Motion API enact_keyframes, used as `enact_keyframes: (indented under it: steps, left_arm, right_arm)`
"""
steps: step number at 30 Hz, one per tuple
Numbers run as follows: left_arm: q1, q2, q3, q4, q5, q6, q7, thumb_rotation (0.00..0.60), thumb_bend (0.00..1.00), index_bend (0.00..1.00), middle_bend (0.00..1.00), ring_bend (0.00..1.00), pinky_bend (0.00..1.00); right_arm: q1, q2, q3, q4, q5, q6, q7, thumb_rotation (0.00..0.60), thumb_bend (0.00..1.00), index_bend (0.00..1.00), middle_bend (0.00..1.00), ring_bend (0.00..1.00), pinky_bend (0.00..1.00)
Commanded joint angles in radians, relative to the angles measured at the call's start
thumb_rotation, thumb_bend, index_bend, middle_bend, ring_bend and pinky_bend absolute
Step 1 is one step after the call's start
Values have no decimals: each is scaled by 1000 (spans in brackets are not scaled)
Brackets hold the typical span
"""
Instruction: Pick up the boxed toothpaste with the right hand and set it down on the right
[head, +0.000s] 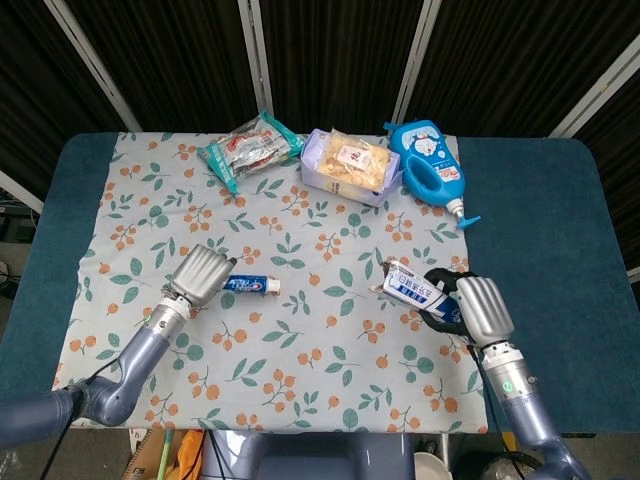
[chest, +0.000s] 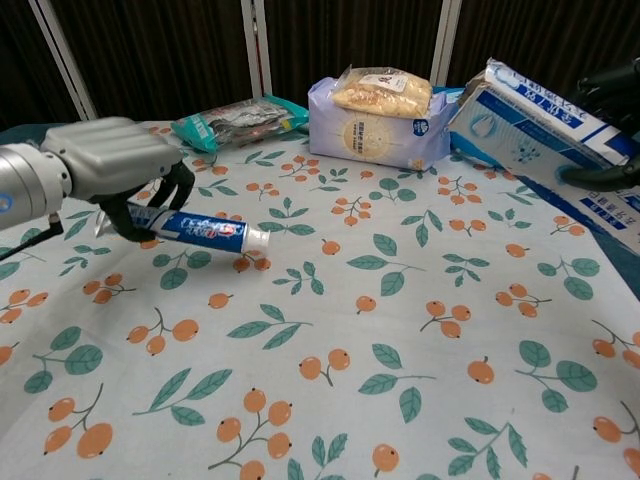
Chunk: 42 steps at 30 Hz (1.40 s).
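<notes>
The boxed toothpaste (head: 412, 288) (chest: 538, 116) is a white and blue carton, held off the cloth by my right hand (head: 468, 308) (chest: 606, 130), which grips its right end at the table's right side. Its free end points left and up. My left hand (head: 199, 274) (chest: 115, 165) grips a blue and white toothpaste tube (head: 250, 286) (chest: 196, 228) and holds it above the floral cloth (head: 290, 340), cap end to the right.
At the back lie a green snack packet (head: 250, 148), a lilac pack with a clear bag of bread on top and a blue bottle (head: 428, 165). Bare blue table (head: 550, 230) runs along the right of the cloth.
</notes>
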Motion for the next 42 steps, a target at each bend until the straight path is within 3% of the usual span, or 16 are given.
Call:
enact_keyframes:
  steps: [1,9,17,28,42]
  left_arm:
    - [-51,55,-48,-13,77,9,-37,600,481,615,703,687,662]
    - [-191,143,-163,-45,192,-27,-57,600,481,620,705,689,662]
    - [-294,153,-225,-59,237,-61,-83,600,481,621,705,689,662]
    - [-365,172,-239,-107,275,-92,-131,600,481,629,714,698,669]
    - [-326,336,-199,-220,335,-83,-153,600,481,630,715,698,670]
  right_arm:
    - [-2,4,-2,-5,-14,1,12,600,290,476,554,532,446]
    - [-8,6,-8,-20,-43,6,32,600,289,476,554,532,446]
    - [-14,10,-14,-36,-70,15,35,600,289,476,554,532,446]
    - [-22,15,-9,-47,-70,23,40,600,290,476,554,533,446]
    - [-25,13,-5,-42,-55,20,34,600,290,476,554,532,446]
